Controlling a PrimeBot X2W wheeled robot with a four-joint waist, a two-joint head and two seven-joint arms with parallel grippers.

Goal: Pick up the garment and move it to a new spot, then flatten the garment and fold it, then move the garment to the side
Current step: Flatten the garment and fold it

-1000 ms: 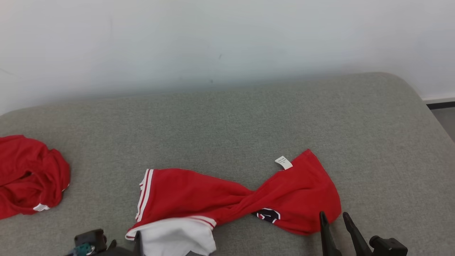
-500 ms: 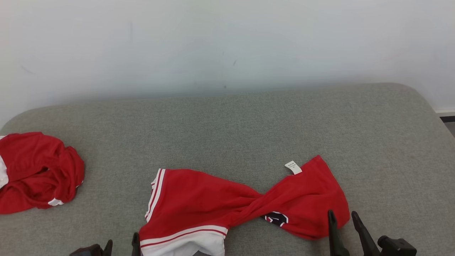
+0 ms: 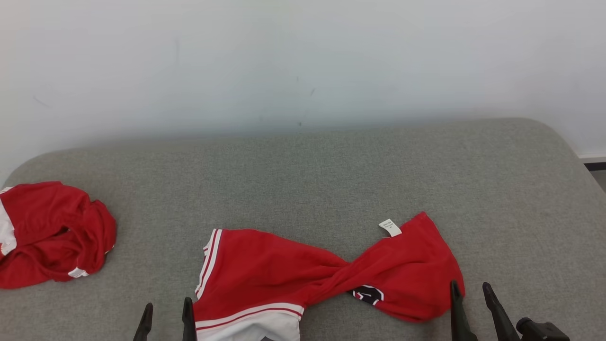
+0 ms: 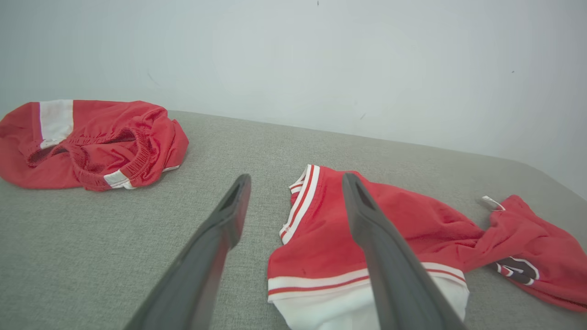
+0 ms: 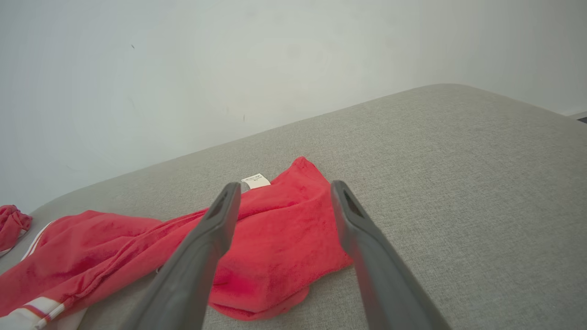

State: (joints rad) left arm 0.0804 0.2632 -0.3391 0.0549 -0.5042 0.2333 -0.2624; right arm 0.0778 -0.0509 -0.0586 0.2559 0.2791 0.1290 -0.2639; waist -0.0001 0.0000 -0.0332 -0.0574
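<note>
left pincer and right pincer both wide open, empty, twisted red garment lying between them

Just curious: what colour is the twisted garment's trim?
The trim is white with a red stripe, clearest in the left wrist view.

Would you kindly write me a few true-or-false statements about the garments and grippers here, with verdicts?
1. The red garment with white stripes lies smooth and flat. False: it is twisted at its middle.
2. A white label sticks out from its far edge. True.
3. The right gripper is shut on that garment. False: its jaws stand open, gripping nothing.
4. A second, crumpled red garment lies apart to the left on the grey fabric surface. True.
</note>
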